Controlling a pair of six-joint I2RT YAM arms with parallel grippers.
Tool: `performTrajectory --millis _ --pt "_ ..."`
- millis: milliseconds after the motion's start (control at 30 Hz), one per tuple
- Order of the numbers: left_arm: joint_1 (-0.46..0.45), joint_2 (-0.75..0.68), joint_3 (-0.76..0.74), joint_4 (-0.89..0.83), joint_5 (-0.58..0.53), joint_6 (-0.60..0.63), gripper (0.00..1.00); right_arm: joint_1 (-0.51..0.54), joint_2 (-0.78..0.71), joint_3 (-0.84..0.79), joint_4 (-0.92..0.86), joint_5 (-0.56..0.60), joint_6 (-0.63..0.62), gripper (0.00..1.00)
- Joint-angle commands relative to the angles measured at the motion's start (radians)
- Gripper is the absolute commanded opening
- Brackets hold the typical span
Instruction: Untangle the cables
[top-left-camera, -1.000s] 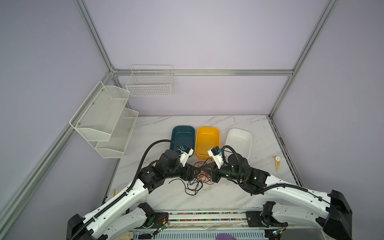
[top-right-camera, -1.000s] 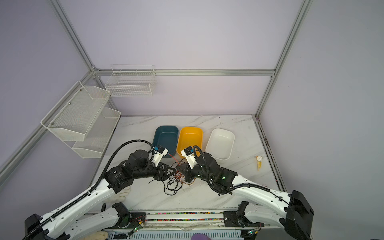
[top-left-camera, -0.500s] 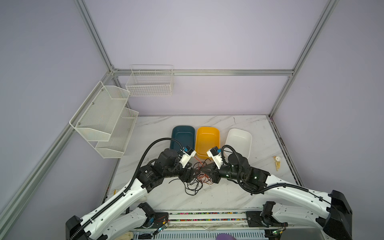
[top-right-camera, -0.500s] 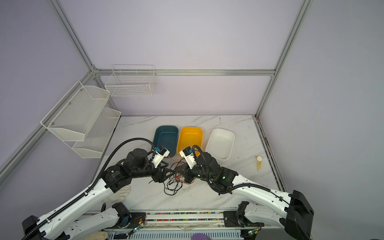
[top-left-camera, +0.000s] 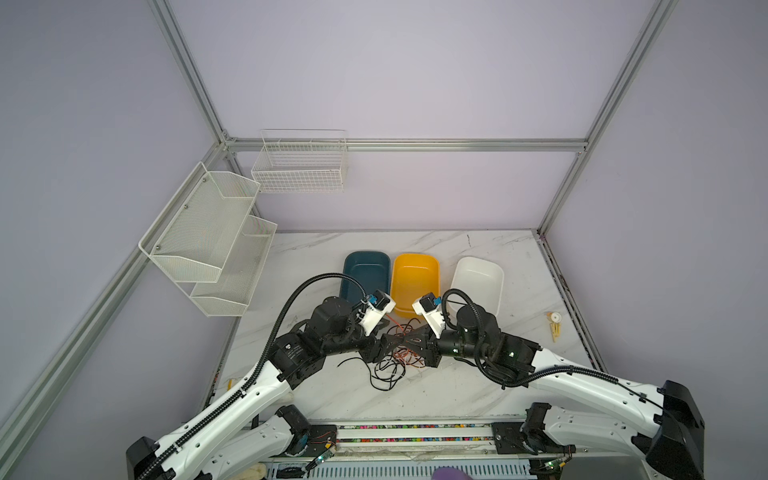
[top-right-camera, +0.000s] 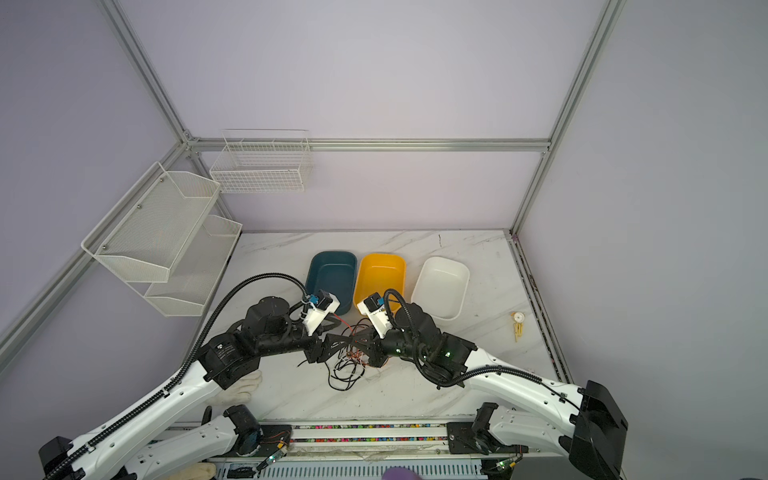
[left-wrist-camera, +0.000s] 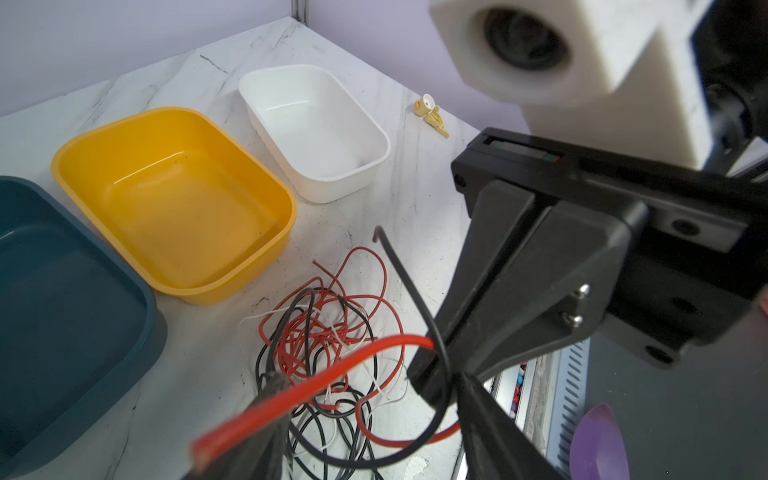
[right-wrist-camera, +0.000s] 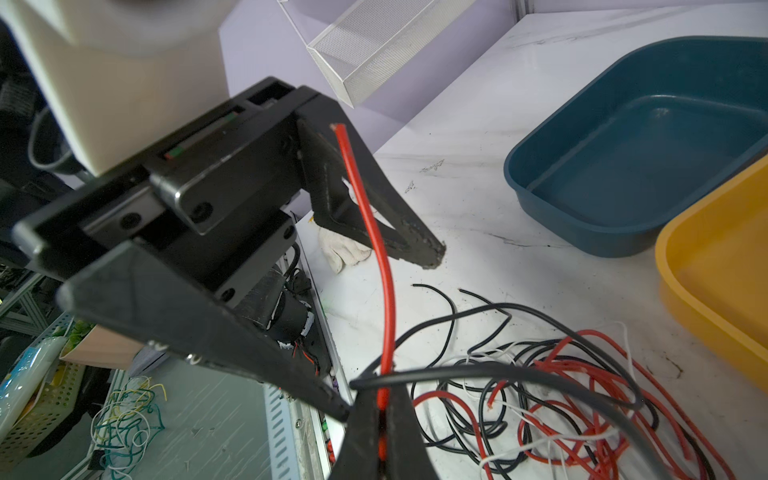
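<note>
Well, the desk (top-left-camera: 457, 395) is the biggest thing before me, smooth pale marble with grey veins. At its back three rounded, glossy plastic tubs sit side by side: a teal tub (top-left-camera: 365, 270), a yellow tub (top-left-camera: 415, 274) and a white tub (top-left-camera: 478, 278). I take them for sorting bins, one per wire colour.

Nearer me the two black arms meet nose to nose above the cables (left-wrist-camera: 328, 332). These lie on the desk just in front of the yellow tub, a loose heap of thin, curly rubbery wires in red, black and white.

The right end effector (left-wrist-camera: 428, 380) is clenched on a red cable (right-wrist-camera: 365, 199), and a black cable (left-wrist-camera: 409, 282) is draped across its tip. Lifting that strand off the heap, I'd guess, shows where it crosses the others.

The left end effector (right-wrist-camera: 388, 332) is released, with its wedge-shaped jaws spread wide and the red cable running between them. Whether the cable touches either jaw I cannot tell. It seems placed to take a second hold.
</note>
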Motion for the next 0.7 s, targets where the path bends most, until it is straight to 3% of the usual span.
performTrajectory --millis 0,200,367,467,667 --pt "-0.006 -0.006 -0.023 0.072 0.047 0.023 0.6 0.007 -0.022 0.037 0.044 -0.075 0.014 0.0" --pt "-0.009 -0.005 -0.032 0.072 0.081 0.022 0.57 0.007 -0.029 0.049 0.035 -0.073 0.022 0.0" --pt "-0.009 -0.035 -0.056 0.061 0.083 0.03 0.65 0.006 -0.031 0.06 0.022 -0.062 0.025 0.0" --pt "-0.01 -0.073 -0.074 0.052 0.048 0.045 0.69 0.006 -0.036 0.061 0.022 -0.062 0.031 0.0" --pt "-0.01 -0.138 -0.082 0.045 -0.035 0.065 0.68 0.005 -0.036 0.067 0.024 -0.054 0.034 0.0"
